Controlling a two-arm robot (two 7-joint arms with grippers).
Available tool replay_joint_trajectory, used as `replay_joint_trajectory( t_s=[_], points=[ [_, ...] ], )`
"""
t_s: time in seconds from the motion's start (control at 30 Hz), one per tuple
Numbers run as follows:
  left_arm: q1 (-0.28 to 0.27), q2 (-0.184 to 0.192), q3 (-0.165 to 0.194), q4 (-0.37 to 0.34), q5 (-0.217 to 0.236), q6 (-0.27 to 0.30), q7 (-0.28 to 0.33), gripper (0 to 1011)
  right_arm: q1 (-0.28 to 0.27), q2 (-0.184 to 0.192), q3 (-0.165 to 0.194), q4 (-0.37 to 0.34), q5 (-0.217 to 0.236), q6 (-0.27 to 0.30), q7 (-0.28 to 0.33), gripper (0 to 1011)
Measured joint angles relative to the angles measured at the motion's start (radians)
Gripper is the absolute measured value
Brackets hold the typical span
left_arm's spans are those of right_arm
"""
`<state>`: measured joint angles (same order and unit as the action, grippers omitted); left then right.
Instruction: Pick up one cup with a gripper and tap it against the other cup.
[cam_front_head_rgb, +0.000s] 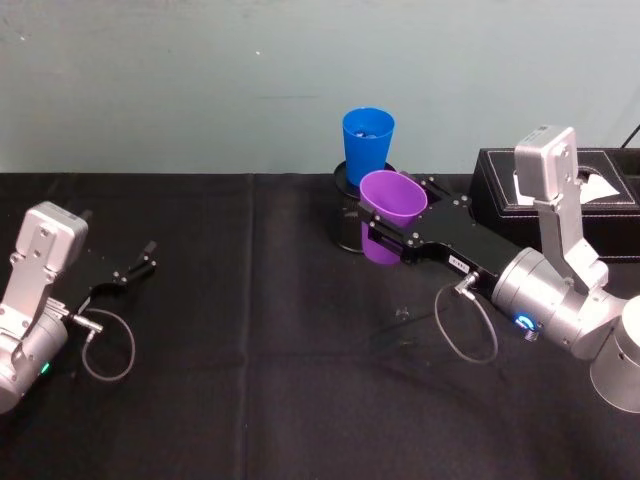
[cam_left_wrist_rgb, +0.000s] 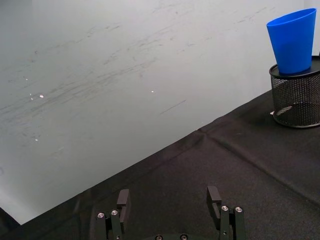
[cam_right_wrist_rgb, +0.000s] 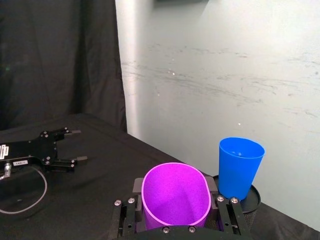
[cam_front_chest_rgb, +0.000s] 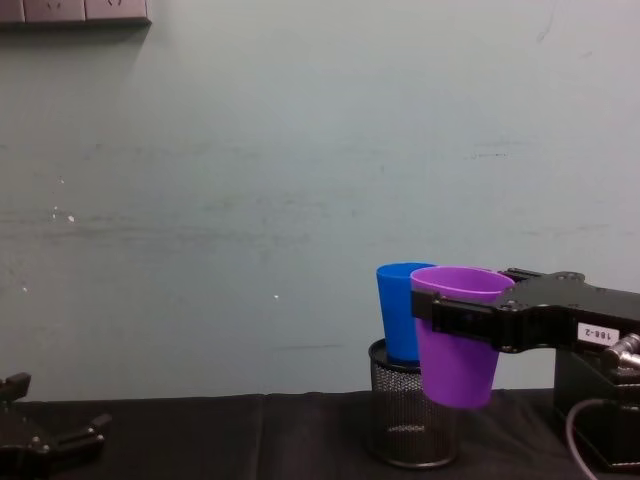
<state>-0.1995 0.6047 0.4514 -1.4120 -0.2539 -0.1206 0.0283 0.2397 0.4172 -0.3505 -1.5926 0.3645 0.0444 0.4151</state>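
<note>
In the head view, the purple cup (cam_front_head_rgb: 392, 205) is seen clamped between the two jaws of the right gripper (cam_front_head_rgb: 405, 218), one jaw pressed on each side of its wall; it is held off the black table (cam_front_head_rgb: 250, 350), tilted, just in front of the blue cup (cam_front_head_rgb: 367, 145), which is set upright on a black mesh holder (cam_front_head_rgb: 345, 182). The left gripper (cam_front_head_rgb: 140, 262) is parked low at the table's left, its jaws spread and empty. In the left wrist view, those jaws are shown apart, with the blue cup well away. In the right wrist view, the purple cup's mouth is seen between the jaws, the blue cup just beside it. In the chest view, the purple cup is overlapped with the blue one; whether they touch cannot be told.
</note>
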Motion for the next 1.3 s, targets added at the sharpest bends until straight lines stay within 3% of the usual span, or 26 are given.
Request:
replay_joint_trajectory(
  t_s=[1.3],
  points=[
    [0.0, 0.0, 0.0, 0.0, 0.0, 0.0, 0.0, 1000, 0.0, -0.001, -0.002, 0.004, -0.004, -0.005, 0.001, 722]
  ],
)
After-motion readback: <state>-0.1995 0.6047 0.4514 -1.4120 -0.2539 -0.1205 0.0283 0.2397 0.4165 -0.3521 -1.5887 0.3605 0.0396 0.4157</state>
